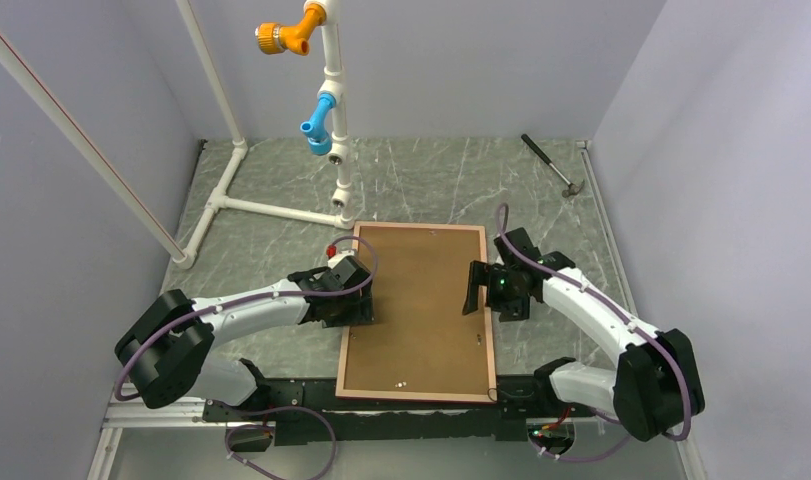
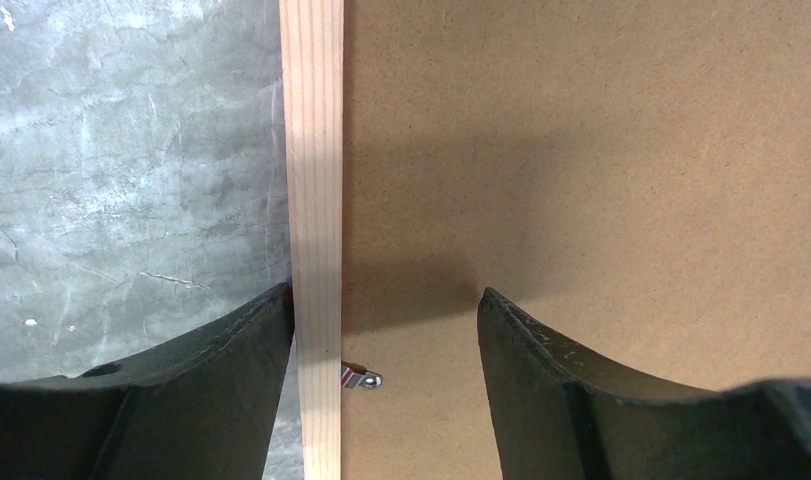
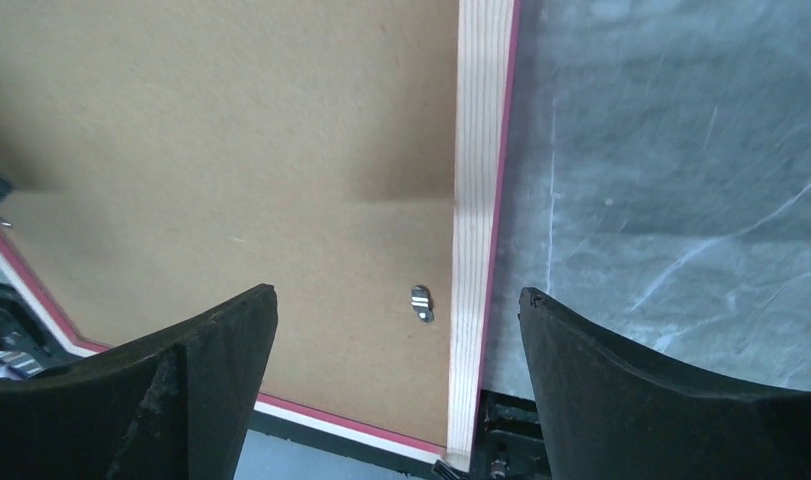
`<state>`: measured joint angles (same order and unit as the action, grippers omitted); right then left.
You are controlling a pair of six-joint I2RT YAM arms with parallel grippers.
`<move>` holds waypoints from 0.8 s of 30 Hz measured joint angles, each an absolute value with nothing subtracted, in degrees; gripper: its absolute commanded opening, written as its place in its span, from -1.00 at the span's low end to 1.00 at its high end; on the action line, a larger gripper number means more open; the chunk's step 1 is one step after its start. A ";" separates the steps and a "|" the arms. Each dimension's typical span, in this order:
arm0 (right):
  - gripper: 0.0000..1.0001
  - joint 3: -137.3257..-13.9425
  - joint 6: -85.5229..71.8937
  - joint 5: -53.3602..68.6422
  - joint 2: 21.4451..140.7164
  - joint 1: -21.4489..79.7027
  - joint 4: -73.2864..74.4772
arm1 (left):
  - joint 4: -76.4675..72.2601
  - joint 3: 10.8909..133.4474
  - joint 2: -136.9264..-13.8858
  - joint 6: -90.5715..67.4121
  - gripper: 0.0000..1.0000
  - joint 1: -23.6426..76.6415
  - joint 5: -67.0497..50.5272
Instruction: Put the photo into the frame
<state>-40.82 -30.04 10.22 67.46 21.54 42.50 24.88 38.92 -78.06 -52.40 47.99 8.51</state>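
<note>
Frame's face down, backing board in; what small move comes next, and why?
Probably lower the right claw onto the metal tab beside the frame's rail. Both it and the left claw stand open and empty, the backing board fills the frame, and that tab lies right between its fingers.

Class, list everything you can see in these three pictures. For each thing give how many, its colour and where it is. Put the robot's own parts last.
Picture frame: one, pale wood back with a pink-red edge, lying face down mid-table.
Backing board: one, brown, inside the frame.
Metal clips: two seen close up, silver, on the board by the frame's long sides.
Pipe stand: one, white, far left.
Pipe fittings: two, orange above blue, on the stand.
Hammer: one, dark, far right corner.
Table: one, grey marbled.
Arms: two, white and black, left and right of the frame.
Left pincer: black, open, over the frame's left side.
Right pincer: black, open, over the right side.
</note>
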 measured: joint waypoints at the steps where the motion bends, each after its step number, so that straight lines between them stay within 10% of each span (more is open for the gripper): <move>1: 0.80 -40.34 -30.70 9.89 67.37 22.24 42.78 | 24.91 38.92 -78.06 -52.42 0.41 47.99 8.51; 11: 0.36 -34.81 -39.48 5.58 64.31 31.81 45.63 | 24.88 38.83 -77.76 -52.38 0.41 48.05 8.49; 24: 0.32 -32.10 -43.00 1.13 66.13 33.76 43.86 | 24.67 38.61 -77.76 -52.29 0.41 48.05 8.45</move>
<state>-32.10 -43.00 1.13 66.13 33.76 43.86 24.67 38.61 -77.76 -52.29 48.05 8.45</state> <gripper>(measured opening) 0.665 0.704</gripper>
